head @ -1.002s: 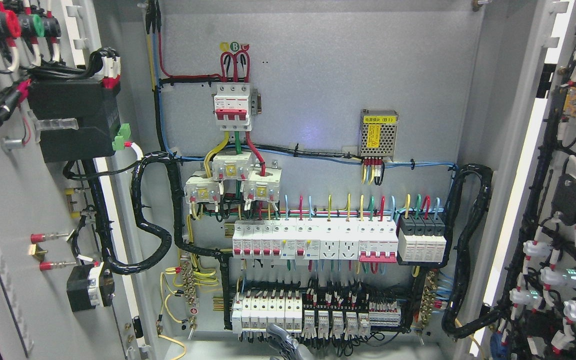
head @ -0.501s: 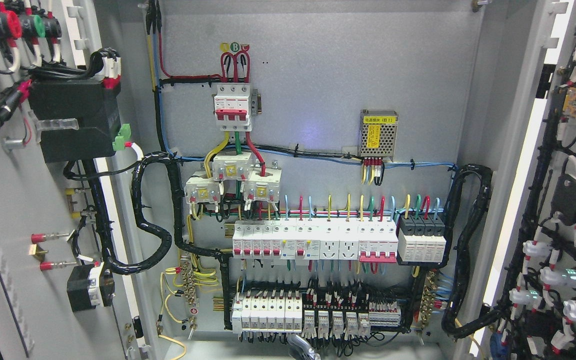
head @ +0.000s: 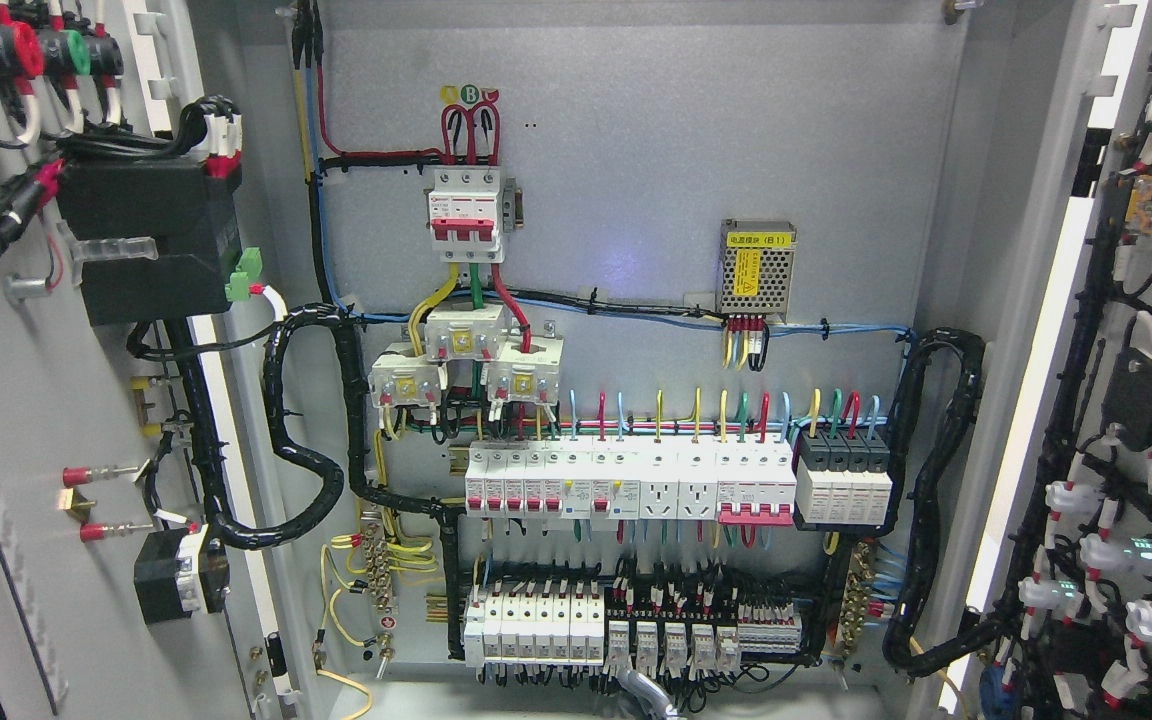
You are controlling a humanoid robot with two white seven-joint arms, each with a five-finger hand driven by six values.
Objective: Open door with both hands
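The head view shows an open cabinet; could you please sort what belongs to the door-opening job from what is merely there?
Job:
left door, swung open
right door, swung open
robot hand, barely visible at the bottom edge

Merely there:
red breaker
mesh power supply
breaker row

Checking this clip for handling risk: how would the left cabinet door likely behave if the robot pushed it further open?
The grey metal left cabinet door would probably swing stiffly as one panel rather than flex. It likely feels heavy, since a black box module is mounted on it. The thick black wrapped cable bundle running from it into the cabinet may resist or tug near full travel.
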